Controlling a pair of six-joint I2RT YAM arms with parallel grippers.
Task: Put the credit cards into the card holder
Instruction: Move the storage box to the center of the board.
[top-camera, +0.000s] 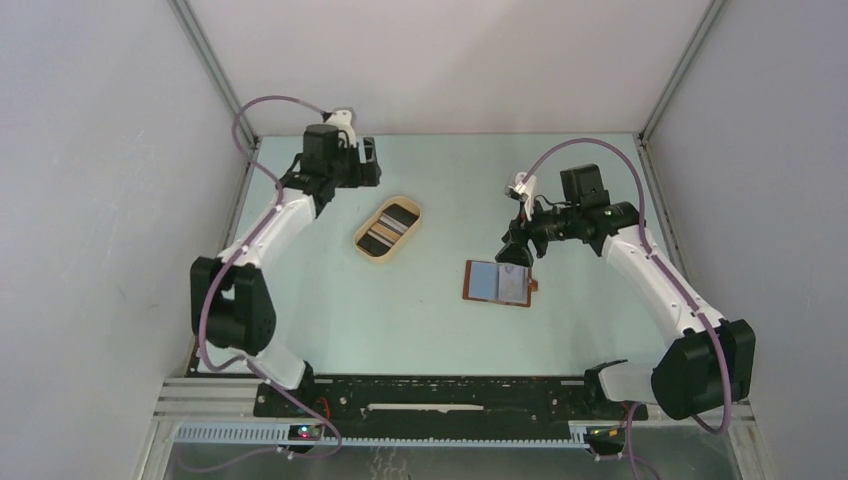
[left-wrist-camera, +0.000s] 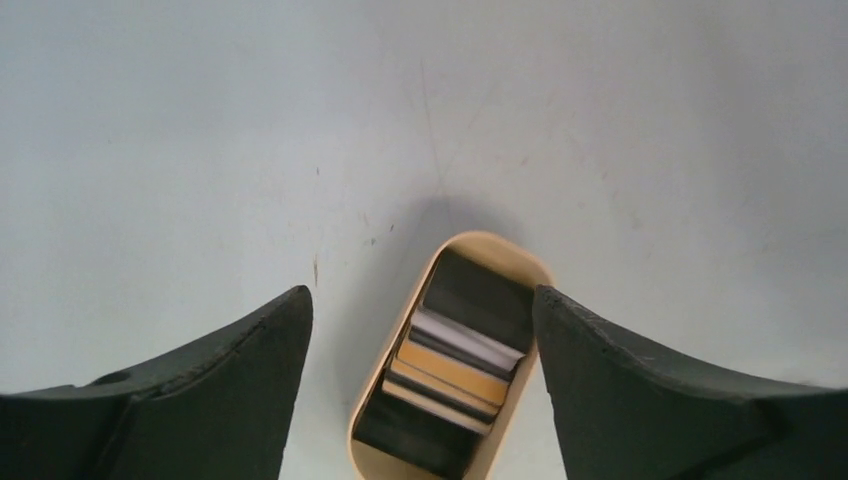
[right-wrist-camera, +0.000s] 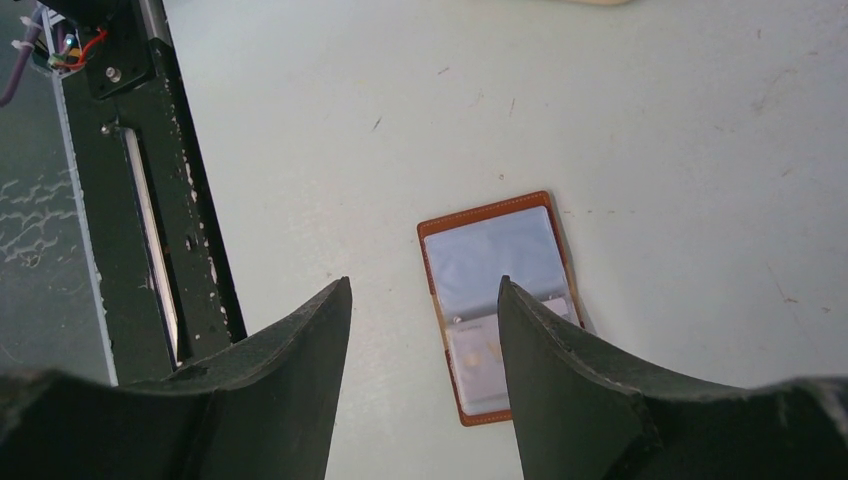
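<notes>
From above, the credit cards (top-camera: 388, 226) are being shown stacked in a tan tray (top-camera: 362, 243) left of the middle of the table (top-camera: 440, 330), and the card holder (top-camera: 499, 283) is being shown spread open nearer the right edge. At the left wrist, the left gripper (left-wrist-camera: 420, 300) is being held wide apart and empty over the tray. At the right wrist, the right gripper (right-wrist-camera: 424, 290) is being held parted and empty above the card holder.

White arms (top-camera: 285, 215), black joints (top-camera: 240, 305), purple cables (top-camera: 262, 103) — dark, wedge-shaped jaws.

You get bright, diffuse light, no glare. Soft shadow on table (left-wrist-camera: 200, 150) just beyond tan tray (left-wrist-camera: 495, 243); fingers (left-wrist-camera: 200, 410) flanking tray slightly blurred. Top view around tray crisp, shadows faint.
</notes>
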